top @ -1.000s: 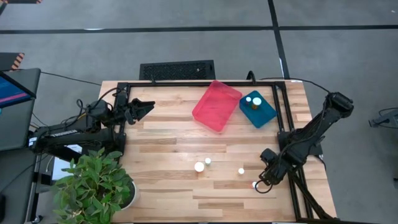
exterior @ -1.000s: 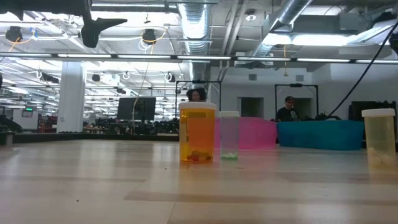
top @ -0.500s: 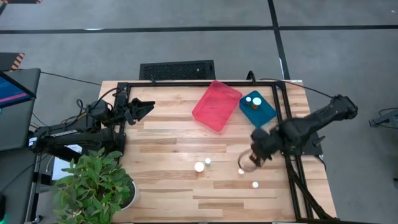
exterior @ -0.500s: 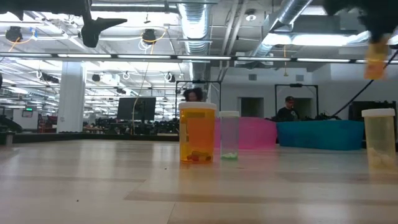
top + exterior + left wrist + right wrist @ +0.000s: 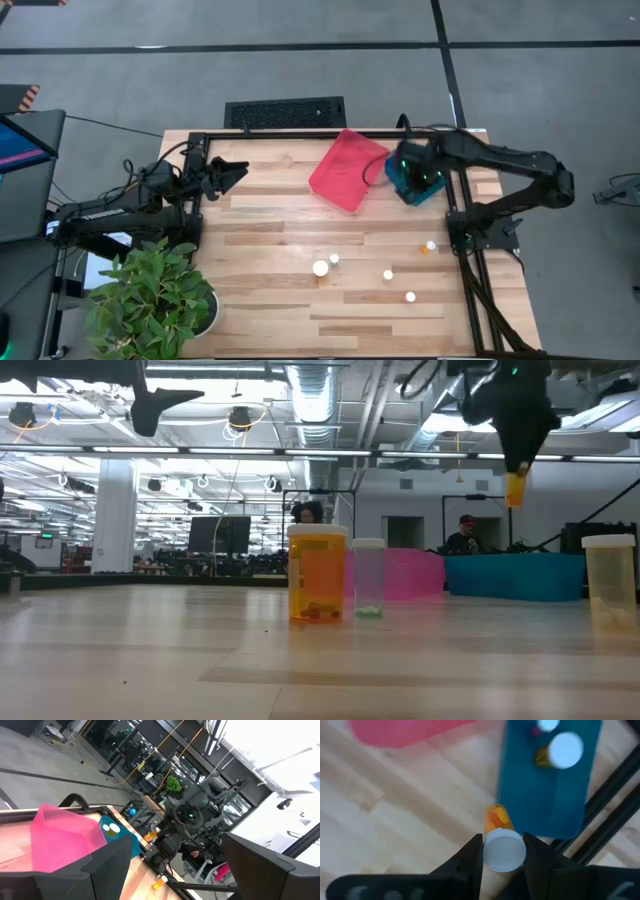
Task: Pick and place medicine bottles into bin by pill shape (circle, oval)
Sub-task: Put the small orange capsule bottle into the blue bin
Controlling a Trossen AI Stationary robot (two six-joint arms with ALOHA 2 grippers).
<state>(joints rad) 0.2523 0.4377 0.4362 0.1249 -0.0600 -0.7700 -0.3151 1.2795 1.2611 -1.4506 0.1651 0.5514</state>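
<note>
No readable text, label or sign anywhere

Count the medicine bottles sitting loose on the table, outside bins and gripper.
5: wide-capped bottle and small bottle mid-table, third bottle and fourth bottle further right, fifth bottle by the right frame rail. None seems hidden.

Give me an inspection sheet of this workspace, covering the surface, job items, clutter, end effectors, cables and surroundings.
Surface: wooden table, black frame at its edges.
Job's things: pink bin with nothing visible inside; blue bin holding two bottles; five loose bottles on the table's near half.
Clutter: potted plant at the near left corner.
End effectors: right end effector shut on an orange bottle, at the blue bin's edge; left end effector open, parked at the left edge.
Cables: black leads by the left arm.
Surroundings: person behind the bins.
</note>
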